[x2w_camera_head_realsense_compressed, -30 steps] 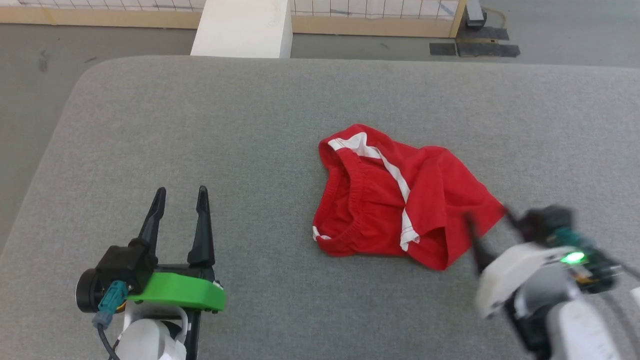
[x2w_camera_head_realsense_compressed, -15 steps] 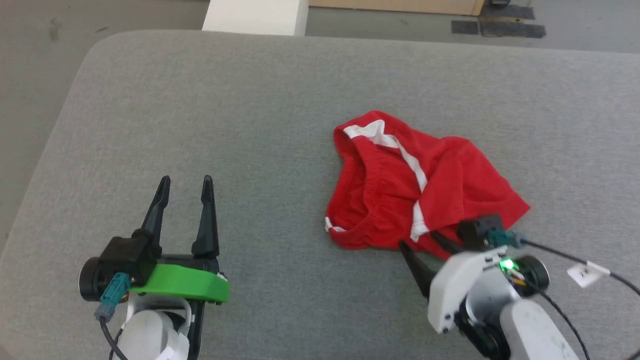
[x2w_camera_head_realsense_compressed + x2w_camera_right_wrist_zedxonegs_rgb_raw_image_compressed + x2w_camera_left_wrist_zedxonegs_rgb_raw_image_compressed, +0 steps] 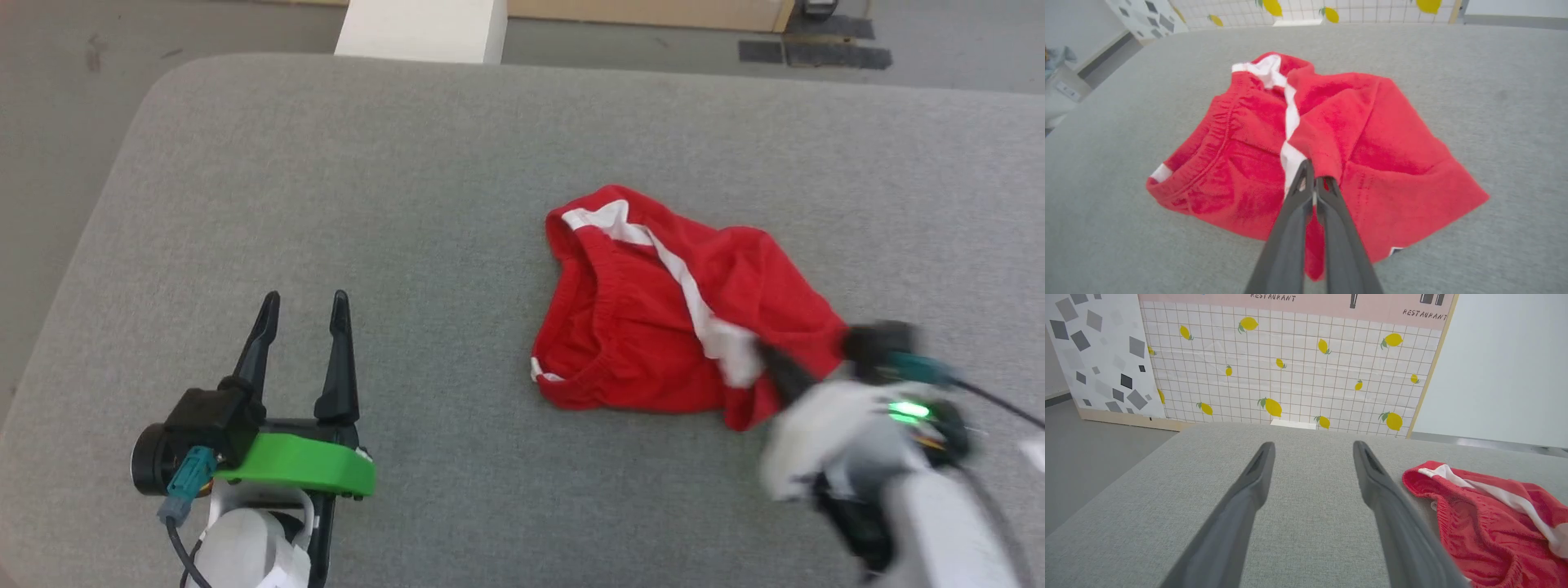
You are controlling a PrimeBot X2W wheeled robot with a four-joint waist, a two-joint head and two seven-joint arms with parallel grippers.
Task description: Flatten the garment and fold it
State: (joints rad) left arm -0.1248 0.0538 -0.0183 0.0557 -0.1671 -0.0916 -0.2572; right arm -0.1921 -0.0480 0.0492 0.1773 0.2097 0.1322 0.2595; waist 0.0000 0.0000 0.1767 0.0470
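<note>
Head view first: the red garment [image 3: 653, 327] lies bunched on the right half of the grey table [image 3: 326, 147], about midway between the front and back edges, with the right gripper [image 3: 765, 357] blurred at its near right corner. Left wrist view: the left gripper [image 3: 1313, 445] is spread and empty over the table. Right wrist view: fingers pressed together, pinching a red fold beside the white stripe [image 3: 1289, 118]. That looks like flattening under way, and the next move calls for drawing this layer outward to open the heap.

The garment [image 3: 645, 327] lies on the table [image 3: 367, 163]; left gripper [image 3: 305, 297] well apart to its left; right gripper [image 3: 1314, 173] at its near-right edge.
</note>
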